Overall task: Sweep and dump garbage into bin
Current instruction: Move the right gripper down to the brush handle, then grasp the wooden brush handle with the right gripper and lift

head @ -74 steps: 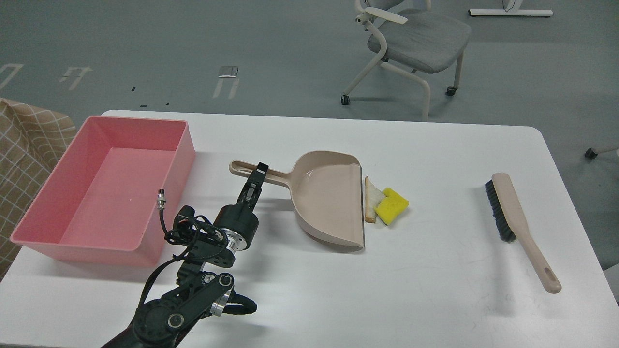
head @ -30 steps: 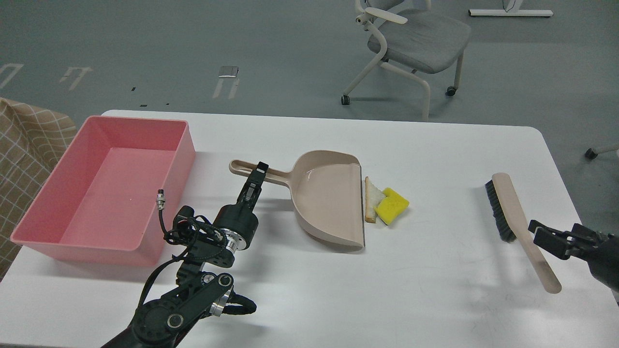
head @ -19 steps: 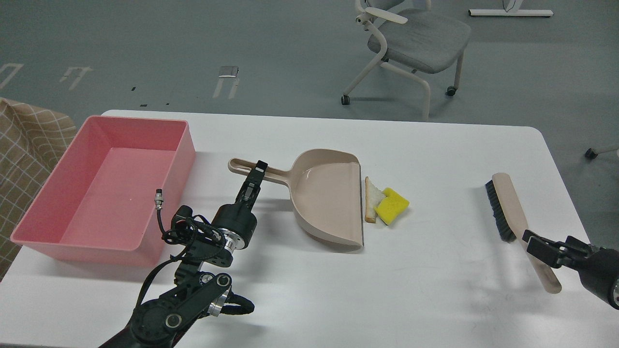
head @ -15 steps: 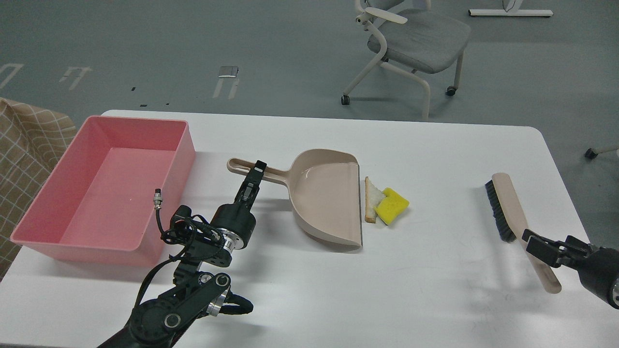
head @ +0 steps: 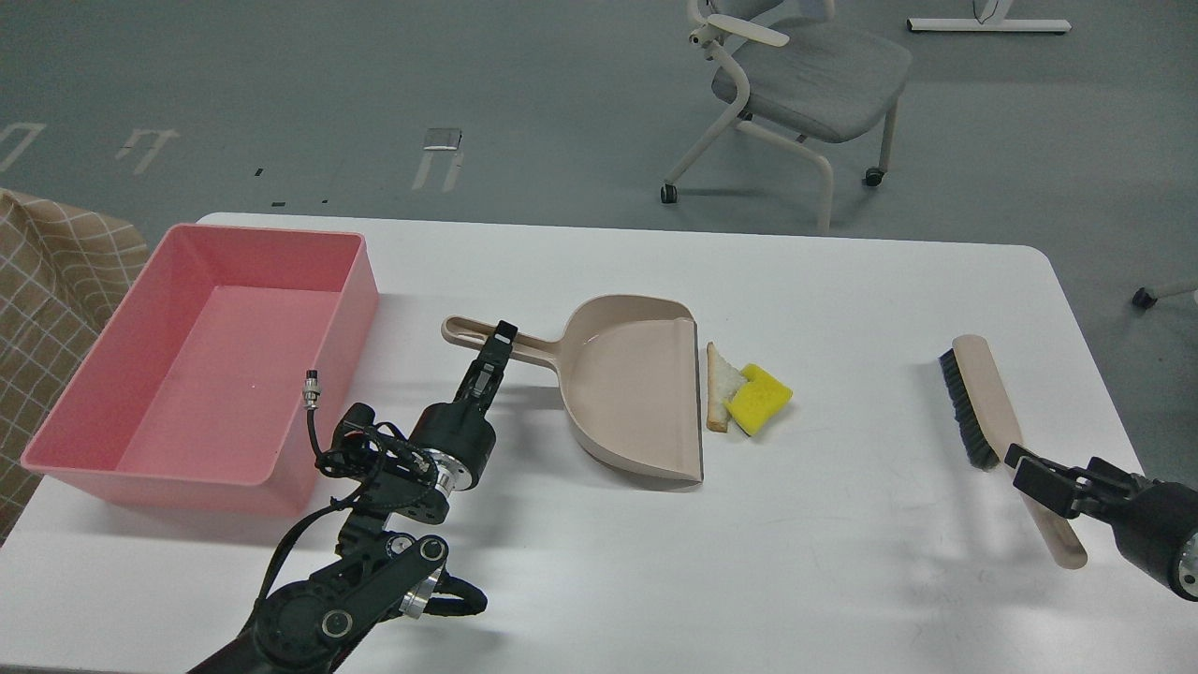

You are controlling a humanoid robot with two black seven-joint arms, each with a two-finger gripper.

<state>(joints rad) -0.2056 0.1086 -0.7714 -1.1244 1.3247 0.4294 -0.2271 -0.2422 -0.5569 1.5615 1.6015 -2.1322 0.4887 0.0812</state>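
The yellow sponge [head: 763, 398] and the white bread slice [head: 717, 388] lie touching each other on the white table [head: 842, 562], just right of the beige dustpan's [head: 636, 393] open lip. My left gripper [head: 498, 344] is shut on the dustpan's handle. The pink bin [head: 370, 281] stands at the table's left side with nothing in it. A beige brush [head: 978, 402] with black bristles lies at the right. My right gripper [head: 1031, 475] is open, its fingers just above the brush handle low over the table.
A grey wheeled chair [head: 805, 84] stands on the floor behind the table. A checked tan cloth [head: 37, 281] hangs at the far left, beside the bin. The table's right edge is close to the brush.
My right arm came in from the right and moved its open gripper up to the brush handle. The dustpan stayed almost still in my left gripper. The garbage and brush have not moved.
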